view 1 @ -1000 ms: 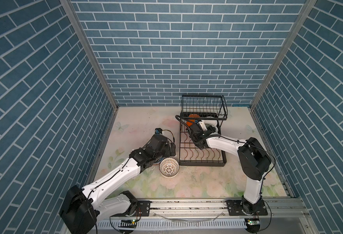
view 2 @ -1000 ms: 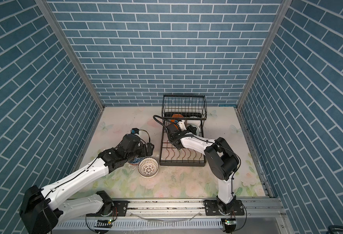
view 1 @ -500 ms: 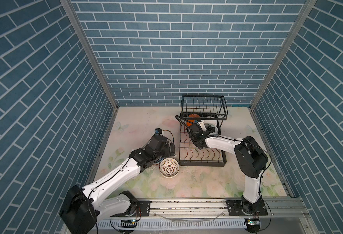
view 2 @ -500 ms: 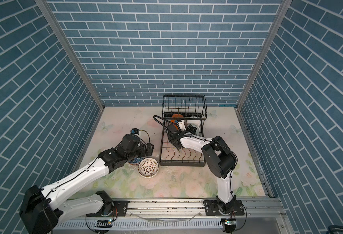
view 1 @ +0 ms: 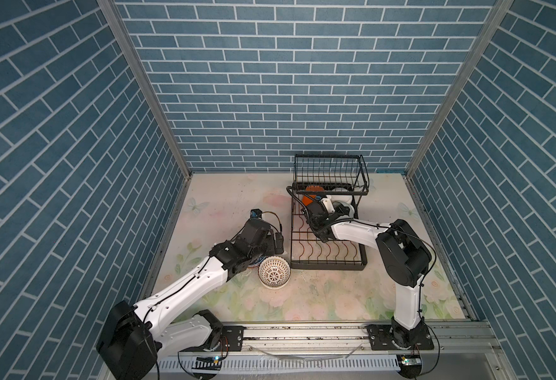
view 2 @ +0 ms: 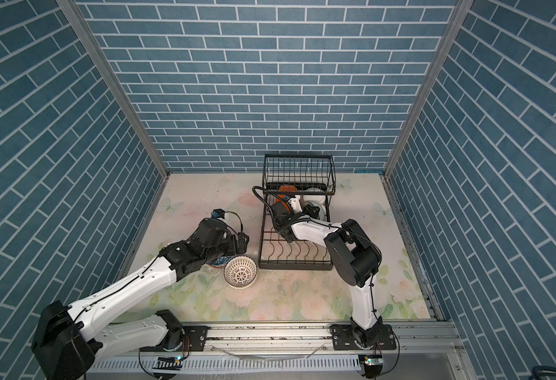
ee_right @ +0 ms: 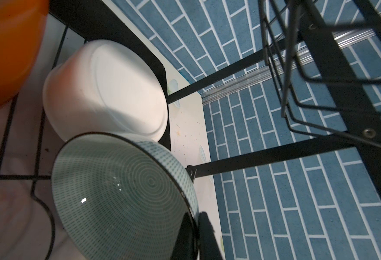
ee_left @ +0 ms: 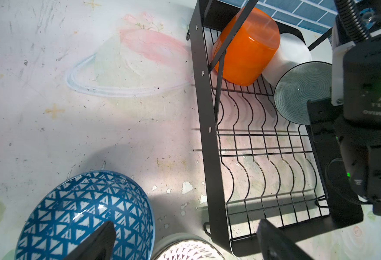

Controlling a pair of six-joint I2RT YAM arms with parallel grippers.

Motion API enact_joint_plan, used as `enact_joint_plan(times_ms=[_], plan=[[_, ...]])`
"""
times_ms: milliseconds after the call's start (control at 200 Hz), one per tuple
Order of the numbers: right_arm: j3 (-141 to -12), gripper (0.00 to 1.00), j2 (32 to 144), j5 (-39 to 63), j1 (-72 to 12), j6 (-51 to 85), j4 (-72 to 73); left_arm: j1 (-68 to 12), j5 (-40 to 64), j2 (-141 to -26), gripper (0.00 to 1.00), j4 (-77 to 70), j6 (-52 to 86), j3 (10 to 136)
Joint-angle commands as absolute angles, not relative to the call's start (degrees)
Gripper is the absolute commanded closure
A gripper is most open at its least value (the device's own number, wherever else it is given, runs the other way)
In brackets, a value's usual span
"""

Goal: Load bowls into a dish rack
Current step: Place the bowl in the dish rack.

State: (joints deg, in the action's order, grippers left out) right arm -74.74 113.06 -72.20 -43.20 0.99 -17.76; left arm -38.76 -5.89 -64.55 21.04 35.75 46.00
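Step in hand: racking the green bowl (ee_right: 122, 193). The right arm reaches into the dish rack (view 1: 329, 265), right of centre in both top views.
Right gripper (ee_right: 197, 227): pinched narrow on the green bowl's dark rim, at the lower middle of the right wrist view. The bowl stands tilted on edge over the lower tray's wires.
Bowls already racked: orange bowl (ee_left: 245, 47) and white bowl (ee_right: 108, 90), both on their sides at the tray's far end, under the raised basket (view 1: 330, 171). The green bowl is just in front of the white one; I cannot tell whether they touch.
Left gripper (ee_left: 185, 243): jaws wide, holding nothing, low over the table (view 1: 230, 204) by the rack's lower left corner.
Bowls on the table: blue-and-white bowl (ee_left: 85, 213), upright, with one left finger over its hollow and mostly hidden under the left arm in both top views. The lattice-patterned bowl (view 1: 274, 272) is upright, just beside the rack's front corner.
Progress: judged partway, with three bowls in the rack and two in sight outside it.
Next move, right: probably seat the green bowl in a wire slot, then spread the jaws and back out without knocking the white bowl or the basket's legs.
Next move, left: likely lower onto the blue-and-white bowl's rim, one finger inside and one outside, then close. The lattice-patterned bowl leaves the outer finger little room.
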Motion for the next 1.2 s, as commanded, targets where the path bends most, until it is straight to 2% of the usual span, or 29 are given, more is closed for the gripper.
enact_joint_plan(times_ms=[0,225,855,1195], plan=[[-76.2,1.0,114.42,-75.23,-43.32,1.36,-17.56,-38.45,-5.97,-63.64,0.0,21.18,35.68,45.18],[-76.79,1.0,116.07,-75.51,-45.24,2.06,-19.07,-38.32,-6.03,-63.35,0.0,21.27,35.74,44.74],[-84.06,1.0,120.15,-74.39,-49.0,15.06,-36.44,-38.06,-6.2,-62.31,0.0,21.61,35.75,44.31],[-86.16,0.97,119.36,-74.14,-49.14,16.08,-38.57,-38.02,-6.37,-62.16,0.0,21.79,35.84,44.47]])
